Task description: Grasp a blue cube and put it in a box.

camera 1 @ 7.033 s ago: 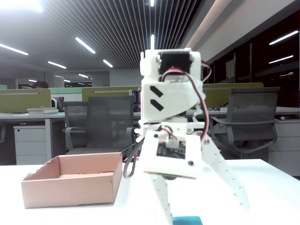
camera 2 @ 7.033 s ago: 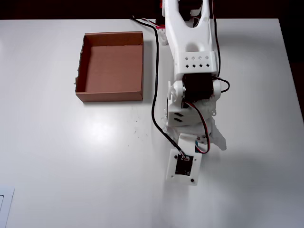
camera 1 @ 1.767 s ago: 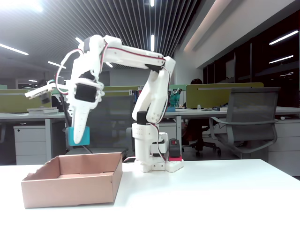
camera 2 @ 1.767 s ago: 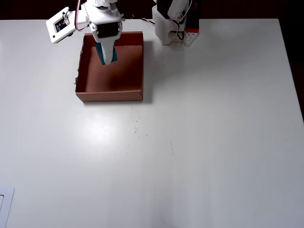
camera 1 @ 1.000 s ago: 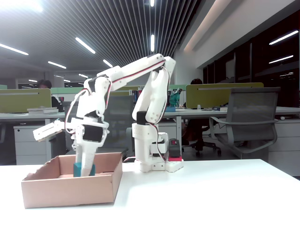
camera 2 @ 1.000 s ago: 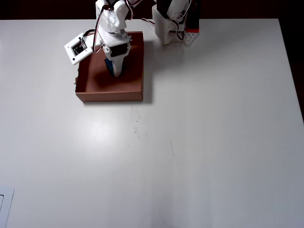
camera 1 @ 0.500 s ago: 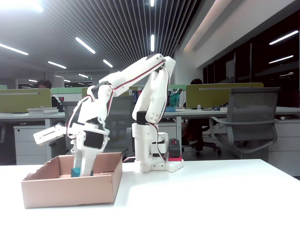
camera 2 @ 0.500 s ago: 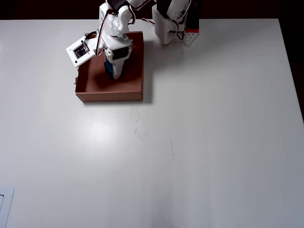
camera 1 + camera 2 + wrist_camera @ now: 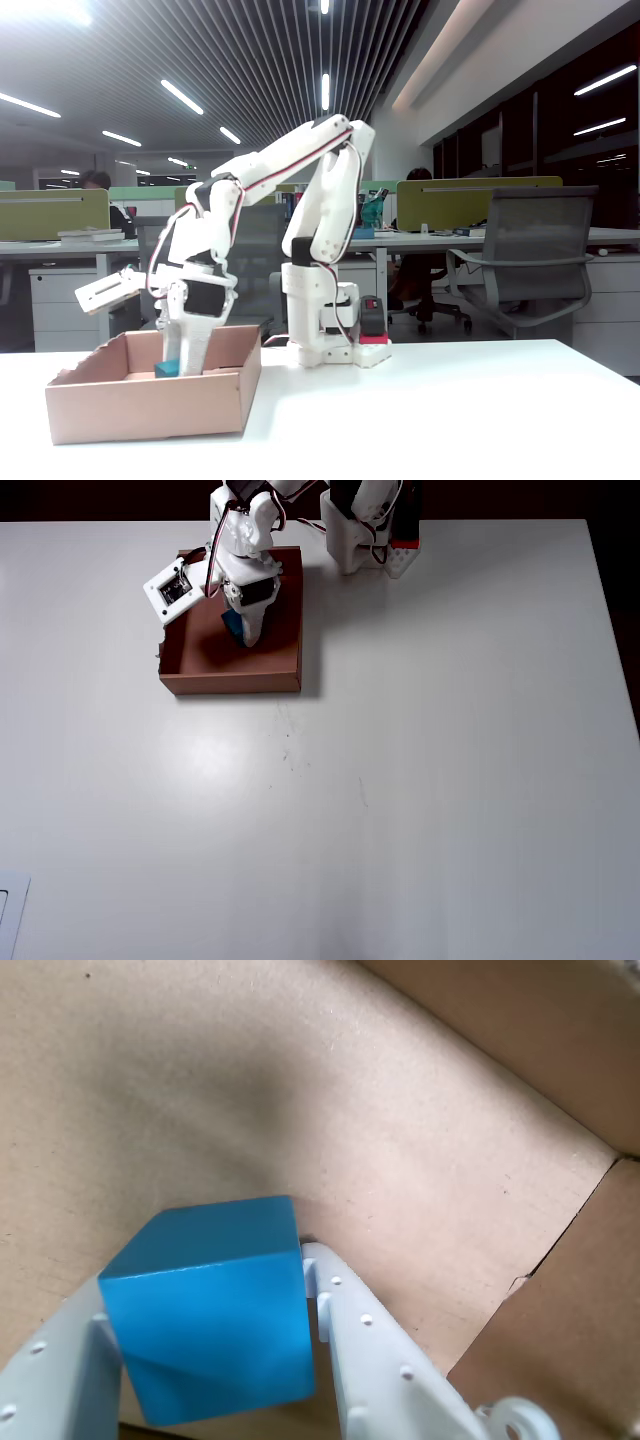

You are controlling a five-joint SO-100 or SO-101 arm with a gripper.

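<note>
1. Where the wrist view looks down between the two white plastic fingers, we see the small teal-blue cube (image 9: pixel 207 1310) sitting between them, tilted, with a flat edge toward the top of the picture.
2. We see the white two-finger end effector (image 9: pixel 205 1290) clenched on the cube: the left finger (image 9: pixel 50 1380) presses its left face and the right finger (image 9: pixel 375 1360) lies against its right edge.
3. Behind the cube in that view we see the brown cardboard floor of the shallow rectangular cardboard box (image 9: pixel 400 1140), with a wall and a torn corner seam at the right.
4. In the fixed view we find the end effector (image 9: pixel 180 368) pointing down inside the box (image 9: pixel 150 405), with a sliver of the cube (image 9: pixel 166 369) showing just above the front wall, low in the box. We cannot tell whether it touches the floor.
5. In the overhead view we see the end effector (image 9: pixel 250 635) over the box's (image 9: pixel 230 681) middle, nearer the far wall, and a bit of the cube (image 9: pixel 234 626) peeking out on its left side.
6. We see the box on the white worktop (image 9: pixel 400 780), left of the arm's white base (image 9: pixel 365 530) in the overhead view and just beside it.
</note>
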